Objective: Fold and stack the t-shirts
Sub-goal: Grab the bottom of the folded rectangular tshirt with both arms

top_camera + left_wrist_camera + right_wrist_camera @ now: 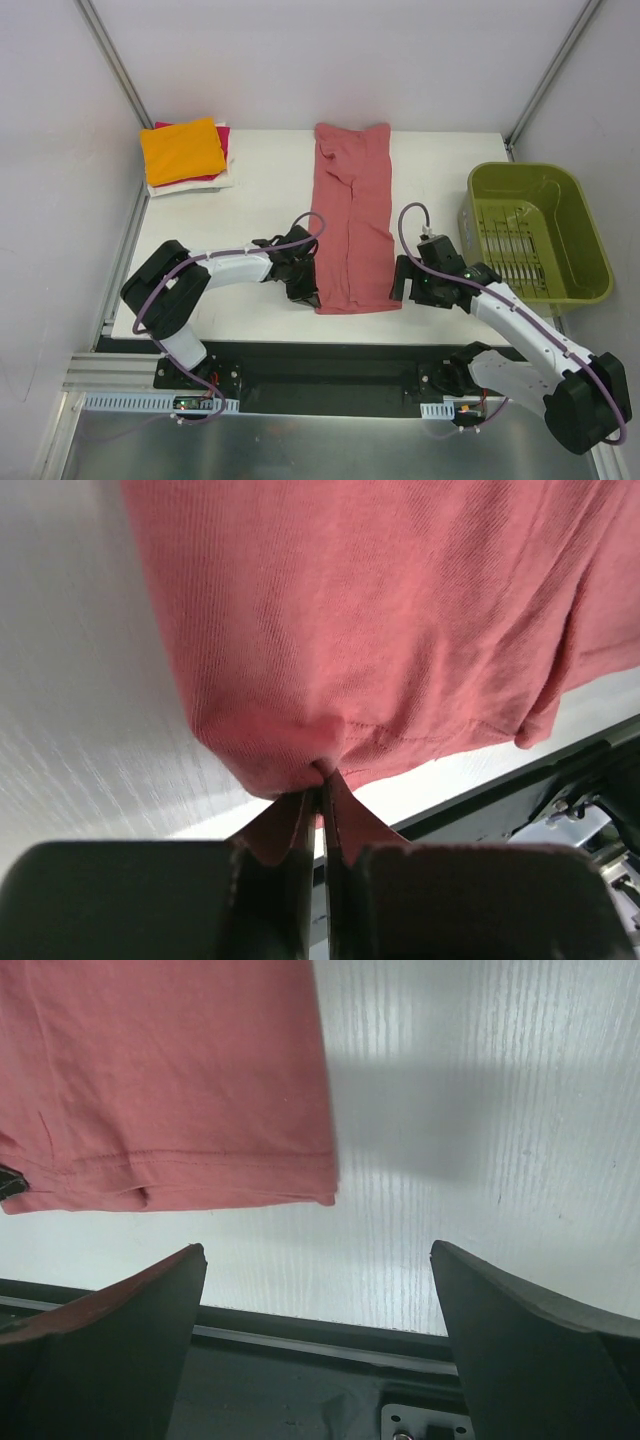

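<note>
A long salmon-red t-shirt (352, 215) lies folded lengthwise down the middle of the white table. My left gripper (308, 290) is at its near left corner and is shut on the hem; in the left wrist view the cloth (380, 620) bunches into the pinched fingertips of that gripper (325, 775). My right gripper (403, 280) stands open just right of the near right corner. In its wrist view the shirt's corner (170, 1070) lies straight ahead of the gap between the empty, wide jaws (318, 1248). At the back left is a stack of folded t-shirts: orange (182, 150) on top, magenta (222, 135) and white (190, 186) beneath.
An olive-green plastic basket (525, 170) sits at the right edge of the table, close behind the right arm. The table's near edge and the black mounting rail (300, 1350) run just below both grippers. Grey walls enclose the back and sides.
</note>
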Controlling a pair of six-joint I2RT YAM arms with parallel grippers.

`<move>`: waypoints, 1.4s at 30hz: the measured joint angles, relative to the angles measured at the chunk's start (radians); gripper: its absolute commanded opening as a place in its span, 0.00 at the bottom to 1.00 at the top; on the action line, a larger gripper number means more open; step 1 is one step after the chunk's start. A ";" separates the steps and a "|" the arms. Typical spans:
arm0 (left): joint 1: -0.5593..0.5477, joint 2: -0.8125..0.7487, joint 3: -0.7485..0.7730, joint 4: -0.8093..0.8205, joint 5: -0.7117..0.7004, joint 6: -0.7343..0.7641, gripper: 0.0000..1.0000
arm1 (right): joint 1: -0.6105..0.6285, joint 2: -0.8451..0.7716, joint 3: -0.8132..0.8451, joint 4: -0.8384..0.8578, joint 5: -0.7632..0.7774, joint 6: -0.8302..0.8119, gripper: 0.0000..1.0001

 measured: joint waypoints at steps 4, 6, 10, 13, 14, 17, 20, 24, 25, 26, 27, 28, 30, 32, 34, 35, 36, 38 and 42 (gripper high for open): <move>0.000 0.004 0.005 -0.003 0.000 0.000 0.00 | -0.002 -0.021 -0.034 -0.006 0.002 0.015 0.99; 0.000 0.002 0.005 -0.005 0.000 0.000 0.00 | -0.003 -0.030 -0.048 -0.010 -0.001 0.016 1.00; 0.000 -0.011 0.004 -0.014 -0.005 0.000 0.00 | -0.005 -0.036 -0.063 -0.013 -0.026 0.015 1.00; -0.001 -0.029 -0.001 -0.019 -0.008 0.000 0.00 | -0.005 -0.021 -0.074 -0.006 -0.060 0.015 1.00; -0.001 -0.032 -0.002 -0.020 -0.011 0.000 0.00 | -0.006 -0.011 -0.076 -0.003 -0.071 0.015 0.97; -0.007 -0.034 -0.005 -0.022 -0.018 -0.003 0.00 | -0.006 0.027 -0.087 0.023 -0.108 0.014 0.90; -0.013 -0.034 -0.007 -0.023 -0.019 -0.004 0.00 | -0.006 0.074 -0.090 0.056 -0.131 0.013 0.81; -0.013 -0.034 -0.007 -0.024 -0.019 -0.005 0.00 | -0.006 0.138 -0.092 0.100 -0.155 0.014 0.74; -0.013 -0.034 -0.007 -0.023 -0.019 -0.005 0.00 | -0.006 0.144 -0.093 0.107 -0.158 0.014 0.69; -0.013 -0.034 -0.007 -0.024 -0.020 -0.005 0.00 | -0.006 0.149 -0.095 0.115 -0.160 0.014 0.67; -0.013 -0.034 -0.007 -0.024 -0.021 -0.005 0.00 | -0.006 0.153 -0.095 0.120 -0.161 0.014 0.66; -0.013 -0.034 -0.007 -0.023 -0.021 -0.006 0.00 | -0.006 0.158 -0.095 0.126 -0.163 0.015 0.63; -0.013 -0.034 -0.007 -0.023 -0.022 -0.006 0.00 | -0.006 0.171 -0.095 0.136 -0.163 0.014 0.60; -0.013 -0.034 -0.007 -0.024 -0.022 -0.006 0.00 | -0.006 0.189 -0.094 0.144 -0.165 0.013 0.59; -0.013 -0.034 -0.007 -0.024 -0.022 -0.006 0.00 | -0.006 0.203 -0.087 0.144 -0.169 0.012 0.59; -0.013 -0.034 -0.007 -0.024 -0.022 -0.006 0.00 | -0.006 0.208 -0.084 0.144 -0.170 0.012 0.59; -0.013 -0.033 -0.007 -0.024 -0.022 -0.006 0.00 | -0.006 0.212 -0.081 0.144 -0.170 0.012 0.58; -0.013 -0.032 -0.007 -0.024 -0.022 -0.006 0.00 | -0.006 0.224 -0.074 0.144 -0.167 0.011 0.51; -0.013 -0.029 -0.007 -0.024 -0.022 -0.006 0.00 | -0.010 0.265 -0.051 0.142 -0.152 -0.008 0.34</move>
